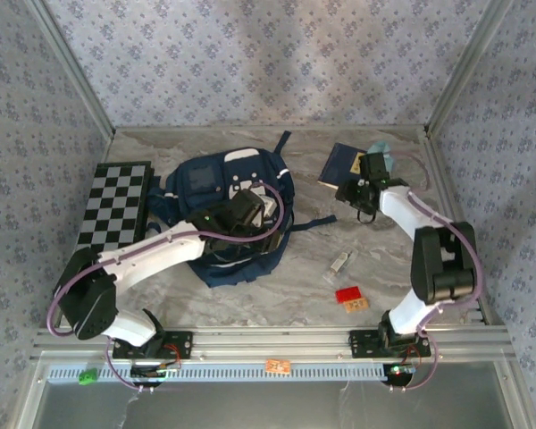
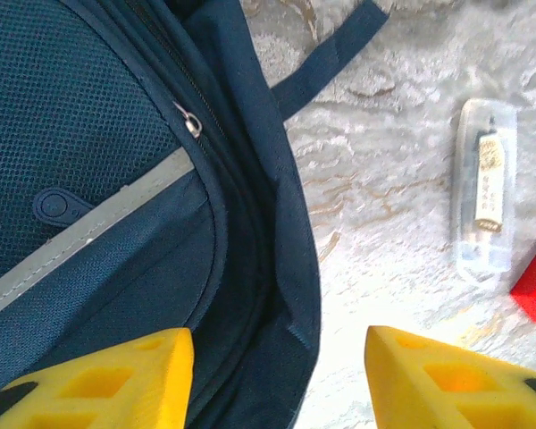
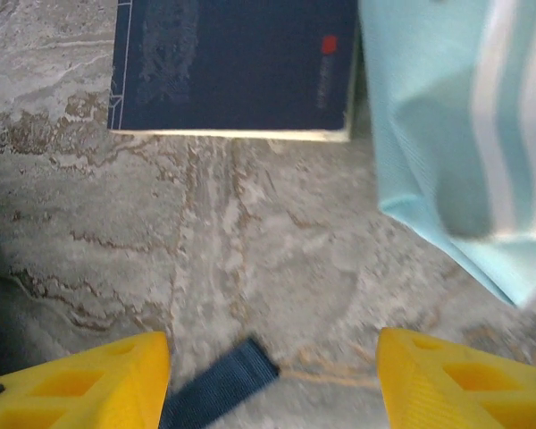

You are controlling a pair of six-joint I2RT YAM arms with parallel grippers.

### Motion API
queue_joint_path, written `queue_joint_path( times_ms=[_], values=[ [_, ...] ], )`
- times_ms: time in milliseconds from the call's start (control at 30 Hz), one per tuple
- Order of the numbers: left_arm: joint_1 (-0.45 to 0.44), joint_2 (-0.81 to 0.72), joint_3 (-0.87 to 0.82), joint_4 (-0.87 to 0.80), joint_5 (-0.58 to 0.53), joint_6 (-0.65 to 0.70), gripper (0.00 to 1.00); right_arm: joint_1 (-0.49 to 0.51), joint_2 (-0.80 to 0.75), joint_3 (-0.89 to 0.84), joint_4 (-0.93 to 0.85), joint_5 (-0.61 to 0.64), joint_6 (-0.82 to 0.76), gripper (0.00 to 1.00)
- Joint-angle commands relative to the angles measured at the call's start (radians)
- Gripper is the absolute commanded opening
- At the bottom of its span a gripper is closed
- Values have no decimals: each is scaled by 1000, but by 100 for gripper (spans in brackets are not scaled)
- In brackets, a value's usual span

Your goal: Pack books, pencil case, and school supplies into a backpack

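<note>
The navy backpack (image 1: 219, 192) lies left of centre, and my left gripper (image 1: 250, 214) hovers over its right side. In the left wrist view the yellow fingers (image 2: 116, 384) stand apart, my left gripper (image 2: 281, 380) open above the backpack's edge (image 2: 286, 268), gripping nothing. A small clear school-supplies item (image 2: 485, 201) (image 1: 339, 264) lies on the table to the right. My right gripper (image 1: 357, 195) is at the back right, open (image 3: 272, 380) over bare table. Just beyond it lie a navy book (image 3: 232, 63) (image 1: 343, 164) and the pale teal pencil case (image 3: 456, 116) (image 1: 384, 154).
A backpack strap end (image 3: 219, 384) lies between the right fingers on the marble table (image 1: 277, 295). A black-and-white checkered board (image 1: 116, 201) sits at the left. A red piece (image 1: 347, 293) and an orange piece (image 1: 358, 306) lie near the front right.
</note>
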Motion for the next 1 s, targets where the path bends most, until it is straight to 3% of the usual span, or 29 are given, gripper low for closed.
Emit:
queue_joint_path(
  times_ms=[0,300,633,800,967],
  values=[
    [-2,-41,41,54,-19,-87,54,11,82,112,-13,-34,34,65],
    [7,3,63,100,-67,-162,55,21,381,441,-95,45,-24,68],
    [28,29,68,117,-76,-184,56,-6,660,829,-392,100,-126,71],
    [35,40,60,123,-79,-203,56,2,675,839,-460,135,-141,71],
    [41,44,47,128,-74,-215,56,24,584,677,-418,119,-149,71]
  ],
)
